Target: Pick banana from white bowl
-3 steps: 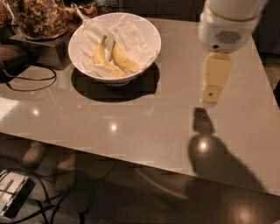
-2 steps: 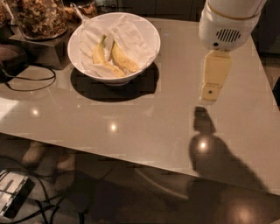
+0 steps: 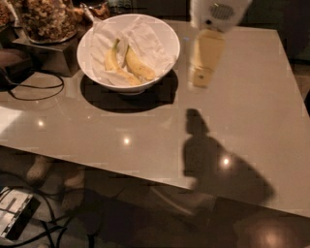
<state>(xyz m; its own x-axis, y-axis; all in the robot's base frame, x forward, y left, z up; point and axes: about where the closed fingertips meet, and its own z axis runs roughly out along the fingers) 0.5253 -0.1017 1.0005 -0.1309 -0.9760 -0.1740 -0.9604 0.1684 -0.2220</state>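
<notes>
The white bowl (image 3: 167, 36), lined with crumpled white paper, stands at the table's back left. Two bananas lie in it. The ripe yellow banana (image 3: 140, 68) lies to the right, with its stem pointing up and left. A similar banana with a greenish stem (image 3: 112, 59) lies next to it on the left. My gripper (image 3: 200, 80) hangs from the white wrist (image 3: 218, 12) above the table, just right of the bowl's rim. It points down and holds nothing that I can see.
A glass jar of nuts (image 3: 46, 19) stands on a dark stand (image 3: 46, 54) behind and left of the bowl. A black cable (image 3: 34, 92) lies on the table's left side. The arm's shadow (image 3: 213, 160) falls near the front edge. Cables and a device (image 3: 14, 215) lie on the floor.
The gripper has moved left and slightly up, from over the table's right half to just beside the bowl's right rim. The bowl and bananas have not moved.
</notes>
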